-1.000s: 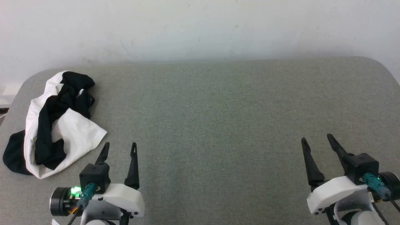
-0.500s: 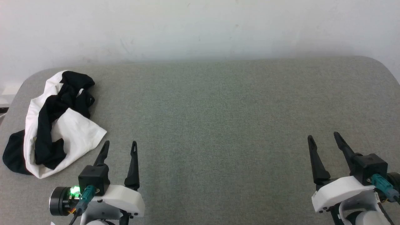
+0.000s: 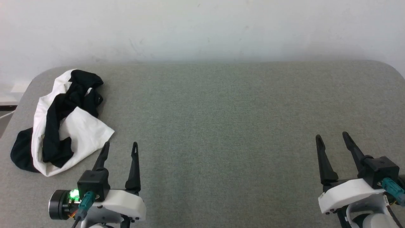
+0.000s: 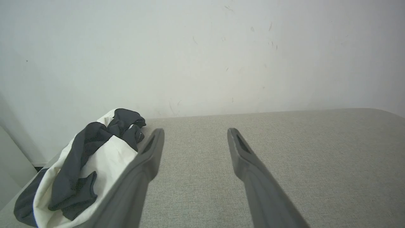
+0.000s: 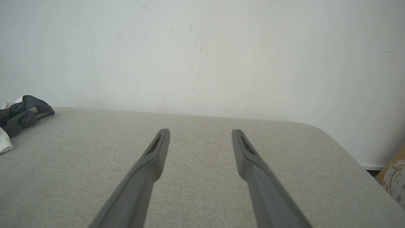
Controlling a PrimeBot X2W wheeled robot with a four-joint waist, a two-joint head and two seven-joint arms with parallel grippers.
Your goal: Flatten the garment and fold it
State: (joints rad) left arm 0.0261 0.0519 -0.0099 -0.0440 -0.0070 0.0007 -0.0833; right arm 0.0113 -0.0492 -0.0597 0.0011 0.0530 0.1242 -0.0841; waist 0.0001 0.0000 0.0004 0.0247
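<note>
Head view: the garment (image 3: 80, 134) lies crumpled in a heap near the far-left corner of the bench (image 3: 221, 110), running along its left edge, white body cloth tangled with black sleeves. The left gripper (image 3: 121, 144) hovers over the near edge with its jaws spread and empty, its left fingertip just beside the heap's nearest white corner. The right gripper (image 3: 331, 135) sits at the near-right corner, also spread and empty, well apart from the cloth.

The step in hand looks like the first reach. It would likely go best if the left gripper pinches that loose white corner, one layer only, and draws the heap toward the bench's middle. There the right gripper can reach it and both can spread it. Grabbing the black tangle would probably drag the whole bundle along.

Left wrist view: the heap sits left of the parted fingers, and the left finger covers its near side. Collar, hem and cuffs cannot be told apart, and no lettering is readable. Whether the black fold at the left edge hangs over the bench is unclear.

Right wrist view: bare bench lies between the parted fingers. The heap is cut off at the picture's left border, and a tan patterned object (image 5: 394, 180) beyond the bench's right edge is too cropped to identify.
</note>
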